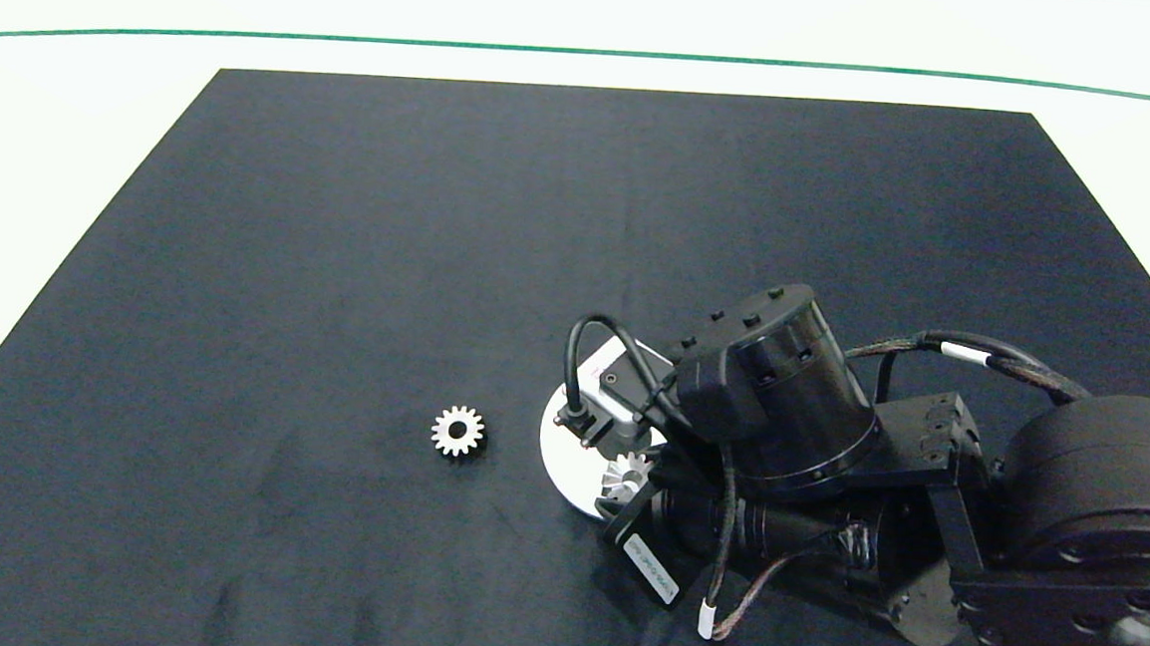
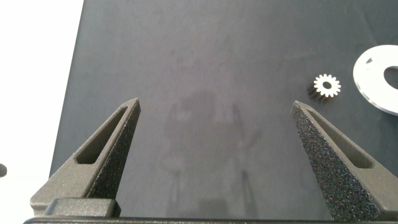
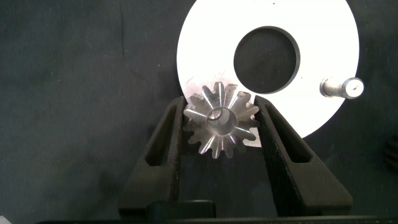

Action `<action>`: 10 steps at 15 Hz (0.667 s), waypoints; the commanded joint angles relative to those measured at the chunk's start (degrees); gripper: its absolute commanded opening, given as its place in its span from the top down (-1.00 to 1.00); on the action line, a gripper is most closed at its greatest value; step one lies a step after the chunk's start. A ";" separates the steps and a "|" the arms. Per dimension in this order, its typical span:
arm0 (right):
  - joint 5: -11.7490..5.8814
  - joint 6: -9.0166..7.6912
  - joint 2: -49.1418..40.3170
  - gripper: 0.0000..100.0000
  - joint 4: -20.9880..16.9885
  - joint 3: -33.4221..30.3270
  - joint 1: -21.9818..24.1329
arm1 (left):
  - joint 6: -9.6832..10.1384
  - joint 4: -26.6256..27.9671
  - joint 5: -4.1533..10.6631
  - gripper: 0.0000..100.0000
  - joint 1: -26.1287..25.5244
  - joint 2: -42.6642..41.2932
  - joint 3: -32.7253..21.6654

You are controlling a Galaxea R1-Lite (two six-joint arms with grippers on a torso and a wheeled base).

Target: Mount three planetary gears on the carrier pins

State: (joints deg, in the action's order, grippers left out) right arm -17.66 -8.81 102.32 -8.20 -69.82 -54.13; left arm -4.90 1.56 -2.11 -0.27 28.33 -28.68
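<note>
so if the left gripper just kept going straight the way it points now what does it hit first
Probably nothing but the black cloth mat. The left gripper, jaws open, faces bare mat. The small silver toothed metal gear and flat white round disc lie off to one side, outside that line, though depth is unclear.

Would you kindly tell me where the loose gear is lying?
In the head view, the loose gear lies on the black mat, just left of the white disc.

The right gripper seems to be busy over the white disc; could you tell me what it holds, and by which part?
The right gripper holds a planetary gear, its fingers pressing opposite sides of the toothed rim, over the white disc's edge.
</note>
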 commanded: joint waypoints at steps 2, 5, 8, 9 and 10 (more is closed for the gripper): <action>-0.09 0.02 0.78 1.00 -0.06 0.21 -0.01 | -0.02 0.02 0.00 -1.00 0.00 -0.03 -0.50; 0.00 0.02 0.78 1.00 -0.06 0.12 -0.01 | -0.02 0.02 -0.09 -1.00 -0.08 0.06 -0.85; -0.09 -0.15 0.87 1.00 -0.06 0.12 0.07 | -0.02 0.90 -0.09 -1.00 -0.17 0.06 -1.11; -0.09 -0.15 1.04 1.00 -0.06 0.12 -0.01 | -0.02 0.99 -0.09 -1.00 -0.17 -0.03 -1.29; -0.09 -0.15 1.31 1.00 0.38 0.03 -0.01 | -0.02 0.90 -0.09 -1.00 -0.17 -0.03 -1.37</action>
State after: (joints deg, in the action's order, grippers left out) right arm -17.64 -8.87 103.33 -7.77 -69.71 -54.08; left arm -4.88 2.50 -2.17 -0.41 28.33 -29.95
